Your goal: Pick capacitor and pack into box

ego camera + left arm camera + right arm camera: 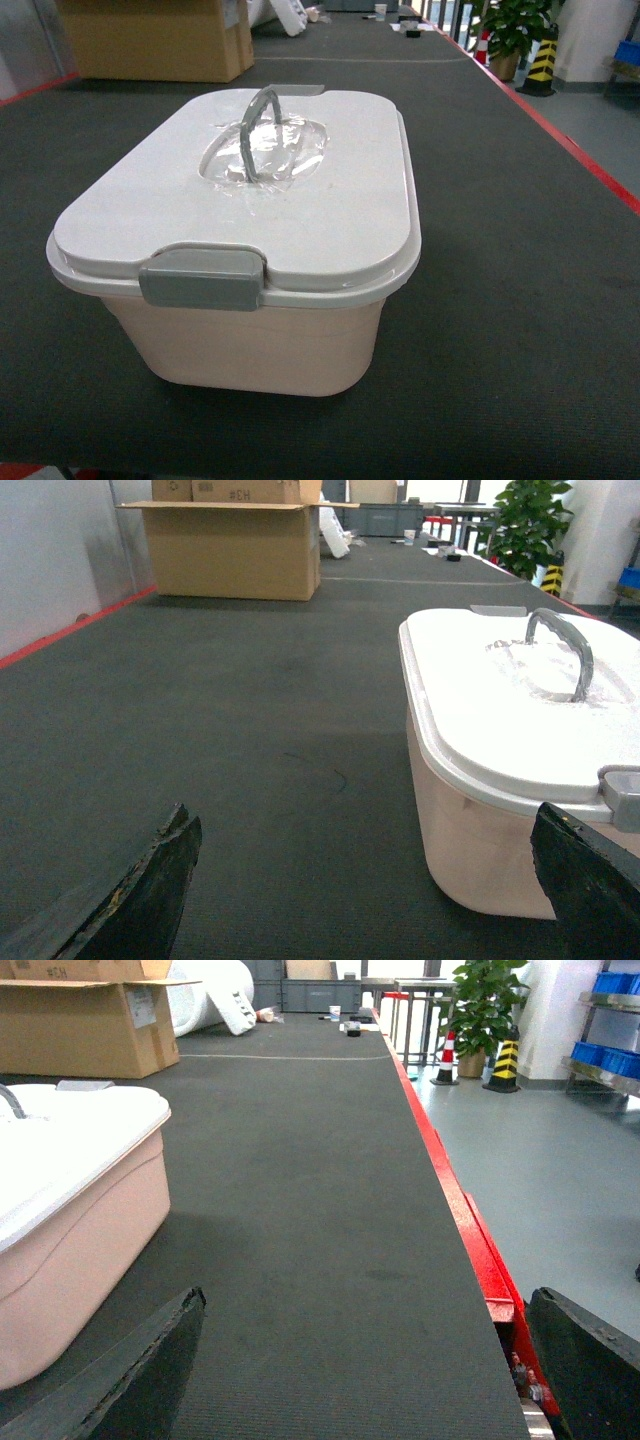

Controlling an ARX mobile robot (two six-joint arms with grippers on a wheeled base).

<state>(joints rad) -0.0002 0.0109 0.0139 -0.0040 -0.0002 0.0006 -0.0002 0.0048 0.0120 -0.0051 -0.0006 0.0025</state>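
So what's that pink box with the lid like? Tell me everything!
The pale pink plastic box is a rectangular tub with rounded corners, standing upright on the dark grey mat. Its white lid is on and closed, held at the front by a grey latch. A grey curved handle stands up from a hollow in the lid's middle. Nothing but the mat touches it; no end effector is on it.
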